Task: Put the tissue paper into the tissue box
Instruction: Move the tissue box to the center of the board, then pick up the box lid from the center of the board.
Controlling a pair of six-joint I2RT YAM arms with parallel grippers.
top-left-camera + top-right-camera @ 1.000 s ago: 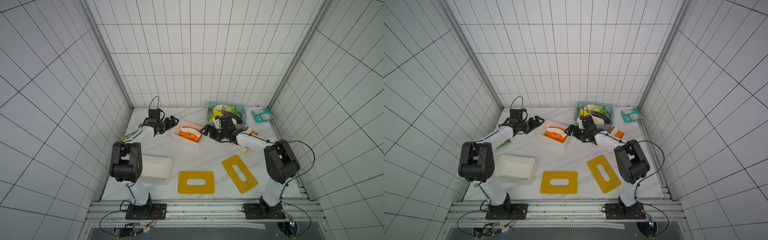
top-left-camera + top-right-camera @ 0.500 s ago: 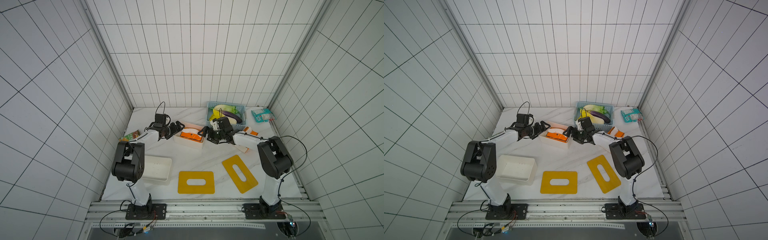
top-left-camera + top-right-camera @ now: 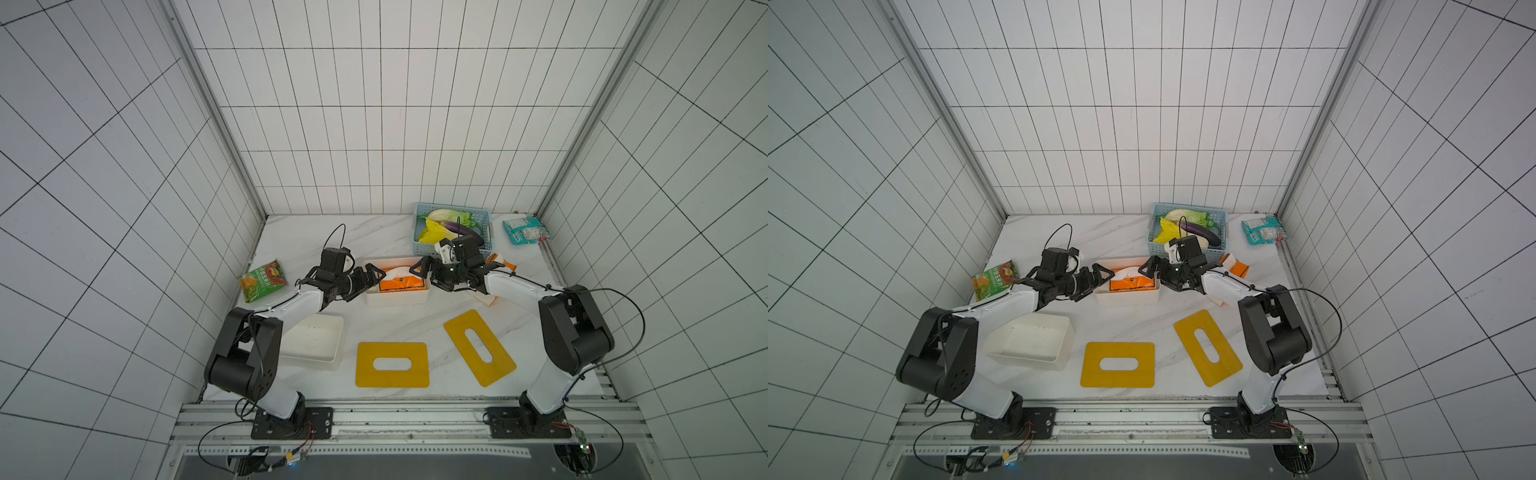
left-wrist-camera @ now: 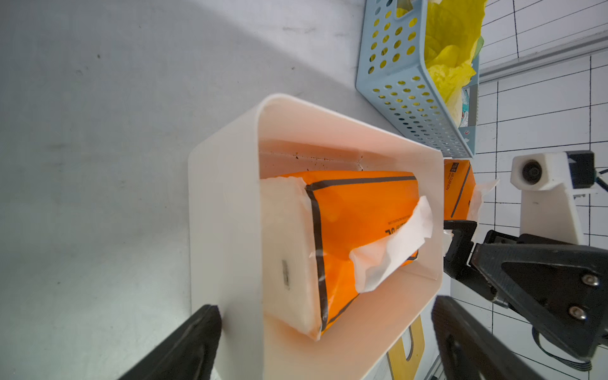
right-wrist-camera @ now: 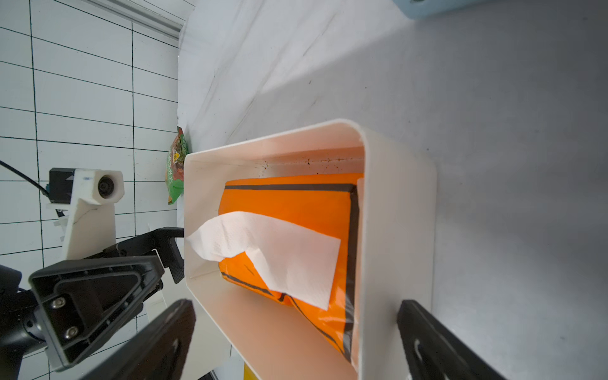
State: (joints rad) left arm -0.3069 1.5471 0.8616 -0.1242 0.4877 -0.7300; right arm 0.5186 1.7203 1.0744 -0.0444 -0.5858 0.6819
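Tissue paper [image 3: 401,283] lies in the tissue box [image 3: 395,298], left tool [image 3: 366,284] and right tool [image 3: 428,277] spread wide, apparently straddling its ends.

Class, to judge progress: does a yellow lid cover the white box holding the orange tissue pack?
No, the white box stands open-topped; both yellow lids lie flat on the table.

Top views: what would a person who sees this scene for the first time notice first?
The bright orange tissue pack, with one white sheet sticking out, lies in the white tissue box at the middle of the table. The left gripper and the right gripper, both open, face each other at the box's two short ends. Nearer the robot's bases, two yellow lids with slots lie flat.
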